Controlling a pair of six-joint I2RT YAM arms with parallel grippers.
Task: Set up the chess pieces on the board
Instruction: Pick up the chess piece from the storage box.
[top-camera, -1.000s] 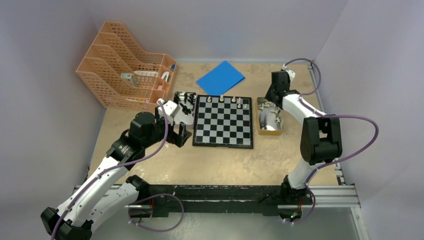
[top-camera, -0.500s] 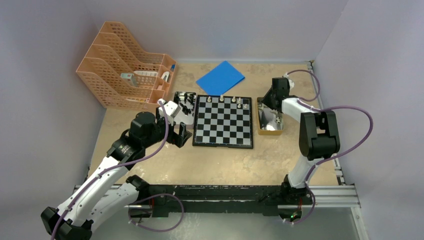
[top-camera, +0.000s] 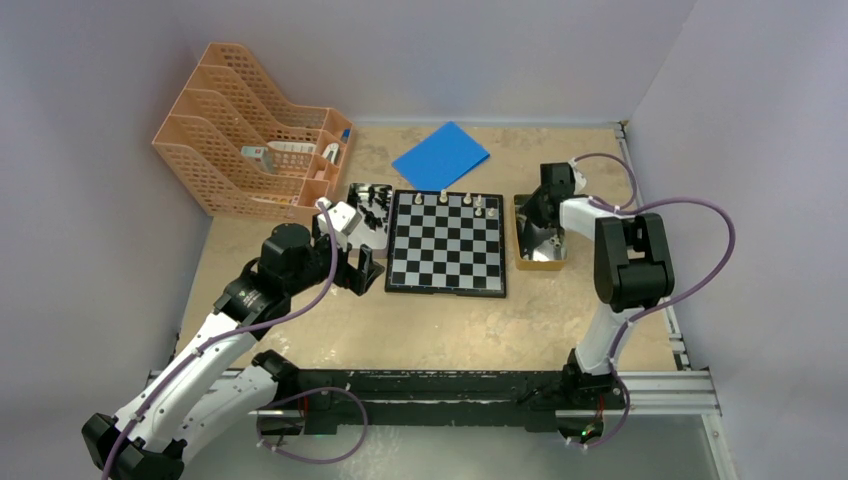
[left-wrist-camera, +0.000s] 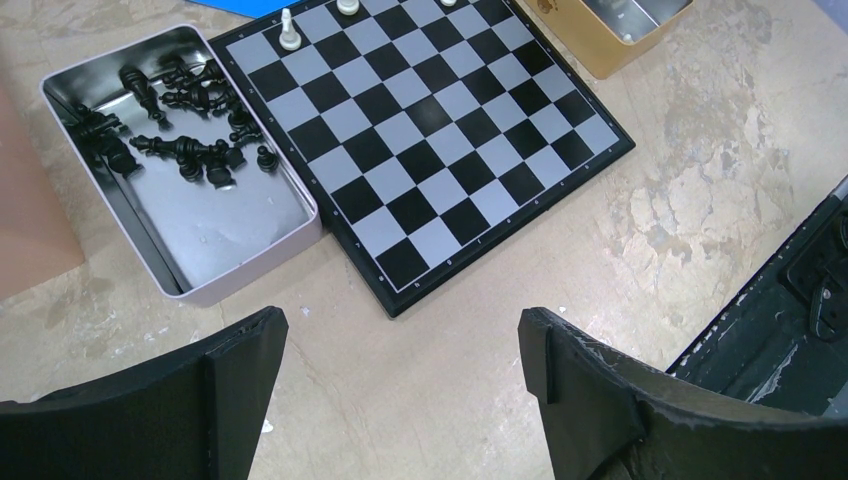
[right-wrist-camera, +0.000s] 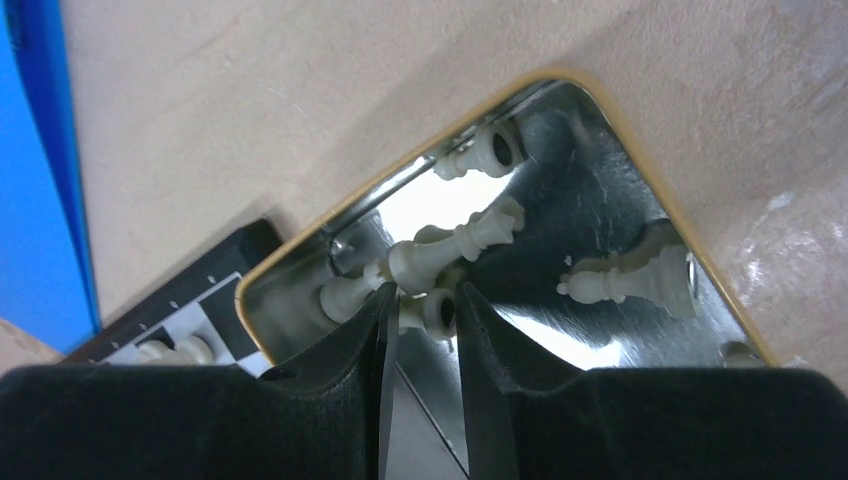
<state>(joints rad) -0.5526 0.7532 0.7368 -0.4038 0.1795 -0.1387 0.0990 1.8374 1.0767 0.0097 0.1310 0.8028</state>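
Note:
The board (top-camera: 446, 243) lies at the table's centre, with four white chess pieces (top-camera: 443, 197) on its far row. My left gripper (left-wrist-camera: 400, 330) hangs open over bare table just off the board's near-left corner (left-wrist-camera: 395, 300), beside a grey tin (left-wrist-camera: 250, 270) of black pieces (left-wrist-camera: 185, 150). My right gripper (right-wrist-camera: 425, 300) reaches down into the yellow tin (right-wrist-camera: 300, 250) right of the board. Its jaws stand a narrow gap apart. A white piece (right-wrist-camera: 437, 312) lies on its side between the fingertips, against the right finger. Several more white pieces (right-wrist-camera: 625, 280) lie around it.
An orange file rack (top-camera: 250, 130) stands at the back left and a blue sheet (top-camera: 441, 156) lies behind the board. The side walls close in on both sides. The black rail (top-camera: 440, 385) with the arm bases runs along the near edge.
My right arm has come down and forward, lowering its gripper into the yellow tin. The left arm has stayed in place.

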